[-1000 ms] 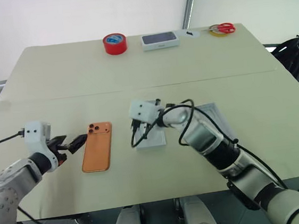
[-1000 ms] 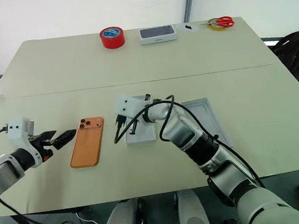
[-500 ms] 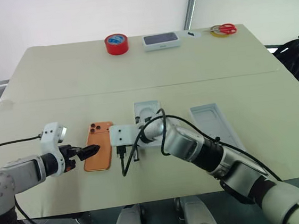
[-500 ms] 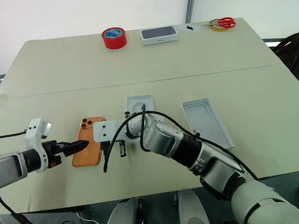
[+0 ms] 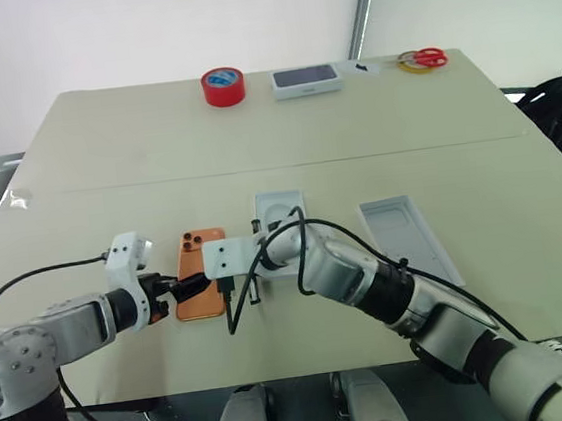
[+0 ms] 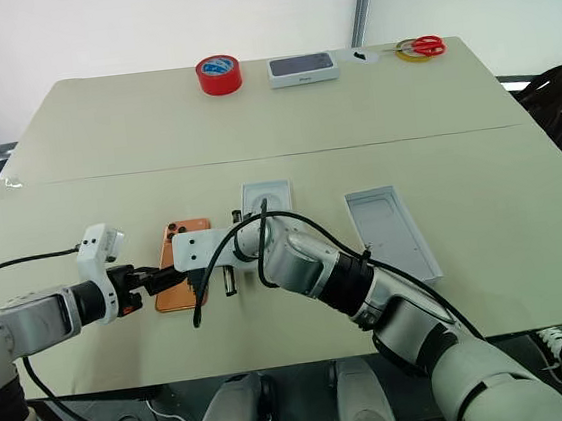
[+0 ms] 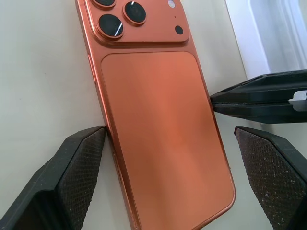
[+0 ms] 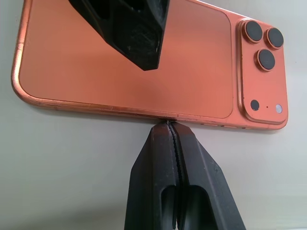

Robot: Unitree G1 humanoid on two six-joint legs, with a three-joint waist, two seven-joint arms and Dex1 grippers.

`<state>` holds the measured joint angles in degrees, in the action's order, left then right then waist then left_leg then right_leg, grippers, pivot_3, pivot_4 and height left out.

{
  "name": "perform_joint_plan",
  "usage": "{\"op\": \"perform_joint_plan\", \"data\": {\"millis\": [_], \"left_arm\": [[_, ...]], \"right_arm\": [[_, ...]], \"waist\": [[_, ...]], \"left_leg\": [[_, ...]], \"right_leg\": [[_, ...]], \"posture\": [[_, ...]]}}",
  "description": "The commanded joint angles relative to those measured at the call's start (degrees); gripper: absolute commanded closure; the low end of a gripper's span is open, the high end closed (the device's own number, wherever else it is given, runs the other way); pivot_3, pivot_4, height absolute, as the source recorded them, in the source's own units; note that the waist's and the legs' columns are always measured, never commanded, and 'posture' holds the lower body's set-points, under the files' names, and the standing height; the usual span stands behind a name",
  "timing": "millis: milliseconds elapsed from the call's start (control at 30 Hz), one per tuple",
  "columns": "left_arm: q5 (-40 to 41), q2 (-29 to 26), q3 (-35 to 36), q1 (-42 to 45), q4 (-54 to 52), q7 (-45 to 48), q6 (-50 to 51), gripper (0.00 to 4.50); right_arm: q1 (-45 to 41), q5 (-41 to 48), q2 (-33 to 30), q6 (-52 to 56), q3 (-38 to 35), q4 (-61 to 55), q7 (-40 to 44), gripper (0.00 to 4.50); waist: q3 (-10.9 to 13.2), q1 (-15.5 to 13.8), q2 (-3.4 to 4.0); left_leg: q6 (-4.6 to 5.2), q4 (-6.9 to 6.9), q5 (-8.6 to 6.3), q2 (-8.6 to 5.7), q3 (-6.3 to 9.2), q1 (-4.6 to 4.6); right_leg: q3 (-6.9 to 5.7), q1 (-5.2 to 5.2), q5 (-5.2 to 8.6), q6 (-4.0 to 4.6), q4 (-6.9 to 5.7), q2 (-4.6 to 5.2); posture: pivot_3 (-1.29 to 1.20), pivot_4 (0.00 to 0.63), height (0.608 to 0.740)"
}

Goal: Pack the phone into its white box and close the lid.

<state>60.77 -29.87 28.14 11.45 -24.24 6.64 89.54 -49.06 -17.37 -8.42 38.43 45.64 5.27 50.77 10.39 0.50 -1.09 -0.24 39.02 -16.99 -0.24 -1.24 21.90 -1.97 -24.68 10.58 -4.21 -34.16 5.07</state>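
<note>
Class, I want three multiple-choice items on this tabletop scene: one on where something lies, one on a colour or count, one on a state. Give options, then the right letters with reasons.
1. Where does the phone lie?
A. inside the white box
B. flat on the table, left of the white box
C. on the roll of red tape

2. How many big camera lenses show on the phone's back?
A. one
B. three
C. five

3. How do the right gripper jaws stand?
A. shut, tips at the phone's long edge
B. wide open above the lid
C. clamped on the scissors

Answers: 1 B, the phone rests on the bare table beside the white box. 2 B, three dark round lenses sit in the raised cluster. 3 A, the right wrist view shows both fingers pressed together at the edge.
</note>
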Motion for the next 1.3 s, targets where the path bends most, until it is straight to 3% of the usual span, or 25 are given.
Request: {"op": "perform_joint_plan", "data": {"millis": [33,667,967,1133,1300], "left_arm": [[7.0,3.1,-3.8,0.1,1.1,0.5,3.0,0.0],[13.3,4.0,-3.9,2.9,3.0,-5.9,3.0,0.0],[20.5,8.8,-0.5,4.3,5.3,-12.3,1.5,0.0],[29.8,6.7,-2.4,3.0,5.7,-17.7,-4.2,0.0],[37.0,0.6,-6.8,1.1,6.7,-23.2,-10.7,0.0]], "right_arm": [[0.6,-0.4,1.0,-0.8,0.2,-0.4,-0.3,4.47],[2.5,-2.2,1.5,-0.6,-0.4,-1.4,0.2,4.47],[3.2,-3.4,2.0,-0.9,-0.8,-1.6,0.8,4.47],[3.5,-3.8,2.2,-0.9,-1.0,-1.7,1.1,4.47],[3.5,-3.8,2.4,-1.0,-1.1,-1.4,1.1,4.47]], "waist": [[0.0,0.0,0.0],[0.0,-0.1,0.01],[0.0,-0.3,0.01],[0.1,0.3,-0.18],[0.1,0.4,-0.18]], "left_leg": [[0.01,-0.02,-0.01,0.0,0.0,-0.13],[0.05,-0.11,-0.05,-0.02,0.01,-0.41],[0.04,-0.11,-0.06,-0.04,0.06,-0.42],[0.02,-0.15,-0.06,-0.01,0.05,-0.26],[-0.21,-0.66,0.09,-0.01,0.02,-0.25]], "right_leg": [[-0.01,0.11,0.01,0.0,0.02,0.01],[-0.04,0.32,0.05,-0.06,0.07,0.07],[-0.09,0.29,0.06,-0.06,0.09,0.12],[-0.08,0.19,0.05,-0.08,0.06,0.14],[-0.05,-0.08,0.04,-0.05,0.07,0.12]], "posture": [[0.0,0.15,0.74],[0.0,0.15,0.74],[0.0,0.15,0.74],[0.0,0.15,0.74],[0.0,0.15,0.74]]}}
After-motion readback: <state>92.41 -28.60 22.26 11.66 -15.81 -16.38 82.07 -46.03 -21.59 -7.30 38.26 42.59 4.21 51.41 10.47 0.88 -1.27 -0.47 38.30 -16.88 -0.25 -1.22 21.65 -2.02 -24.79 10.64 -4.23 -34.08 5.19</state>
